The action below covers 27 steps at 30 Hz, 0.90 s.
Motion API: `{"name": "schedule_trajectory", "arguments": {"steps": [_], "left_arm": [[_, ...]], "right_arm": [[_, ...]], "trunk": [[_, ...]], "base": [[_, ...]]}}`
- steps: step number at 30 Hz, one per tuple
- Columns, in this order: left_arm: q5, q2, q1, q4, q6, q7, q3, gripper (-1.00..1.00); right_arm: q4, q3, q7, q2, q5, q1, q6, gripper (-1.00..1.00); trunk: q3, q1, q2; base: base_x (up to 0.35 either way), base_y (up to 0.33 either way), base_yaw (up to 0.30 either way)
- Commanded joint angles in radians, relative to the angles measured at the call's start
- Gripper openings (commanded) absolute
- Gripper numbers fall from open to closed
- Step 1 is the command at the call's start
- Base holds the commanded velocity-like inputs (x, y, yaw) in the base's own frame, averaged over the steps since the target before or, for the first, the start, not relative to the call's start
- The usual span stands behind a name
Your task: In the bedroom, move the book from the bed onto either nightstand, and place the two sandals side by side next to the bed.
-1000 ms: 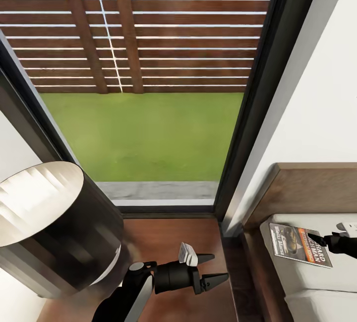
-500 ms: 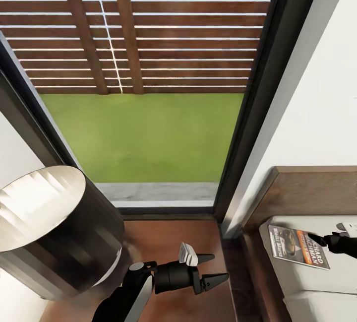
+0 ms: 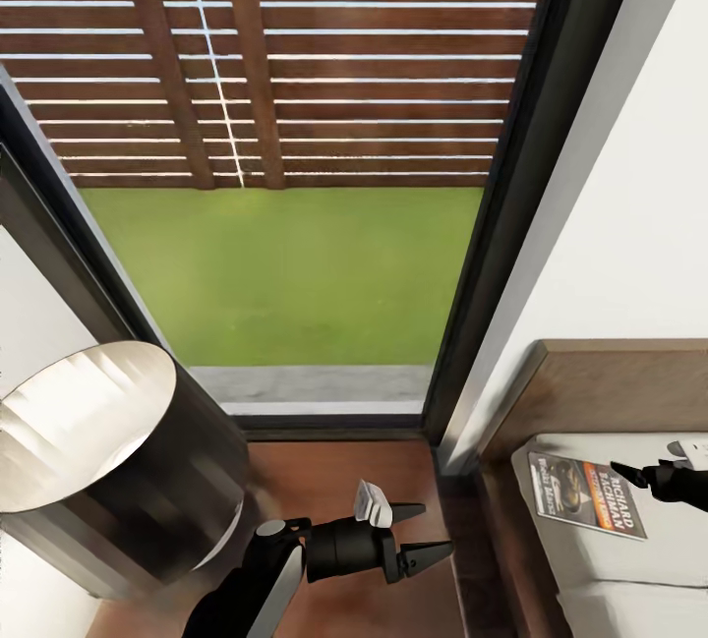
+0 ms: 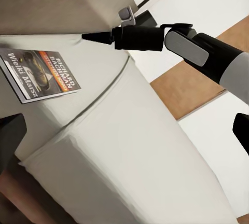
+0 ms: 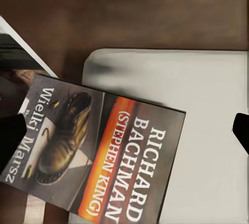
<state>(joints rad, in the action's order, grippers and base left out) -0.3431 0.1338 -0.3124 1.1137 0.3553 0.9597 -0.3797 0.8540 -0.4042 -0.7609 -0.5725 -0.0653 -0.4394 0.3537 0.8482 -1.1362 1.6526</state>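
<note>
head view: the book [image 3: 586, 499] lies flat on the bed [image 3: 629, 559] near the headboard [image 3: 610, 392], at the mattress corner closest to the window [image 3: 285, 176]. the right gripper [image 3: 629, 474] hangs just beside the book's far edge; whether its jaws are parted cannot be told here. the left gripper [image 3: 433, 532] idles with jaws wide over the wood floor [image 3: 324, 471], holding nothing, beside a dark lamp shade [image 3: 98, 461].

left wrist view: the right gripper [image 4: 91, 37] points near the book [image 4: 39, 73] without touching it, a gap the head view blurs.

right wrist view: the book [image 5: 104, 156] overhangs the mattress corner. dark fingertips [image 5: 241, 130] at both sides suggest wide jaws. pinching the overhanging edge would likely grip better than pressing on the flat cover.
</note>
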Motion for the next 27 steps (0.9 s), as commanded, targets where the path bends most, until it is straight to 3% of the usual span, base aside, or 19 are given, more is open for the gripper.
{"name": "schedule_trajectory", "arguments": {"steps": [1, 14, 27], "left_arm": [[-0.008, 0.0, -0.001, 0.0, 0.01, 0.001, -0.001, 1.0], [-0.008, 0.0, -0.001, 0.0, 0.01, 0.001, -0.001, 1.0], [-0.008, 0.0, -0.001, 0.0, 0.01, 0.001, -0.001, 1.0]], "right_arm": [[0.001, -0.003, -0.007, 0.001, -0.007, -0.001, 0.005, 1.0], [0.001, -0.003, -0.007, 0.0, -0.007, -0.001, 0.006, 1.0], [0.003, -0.002, -0.008, 0.0, -0.006, -0.001, 0.007, 1.0]], "trunk": [[-0.002, 0.004, -0.007], [-0.043, 0.054, -0.098], [-0.045, 0.054, -0.098]], "base": [[0.0, 0.0, 0.0], [0.0, 0.0, 0.0], [0.0, 0.0, -0.176]]}}
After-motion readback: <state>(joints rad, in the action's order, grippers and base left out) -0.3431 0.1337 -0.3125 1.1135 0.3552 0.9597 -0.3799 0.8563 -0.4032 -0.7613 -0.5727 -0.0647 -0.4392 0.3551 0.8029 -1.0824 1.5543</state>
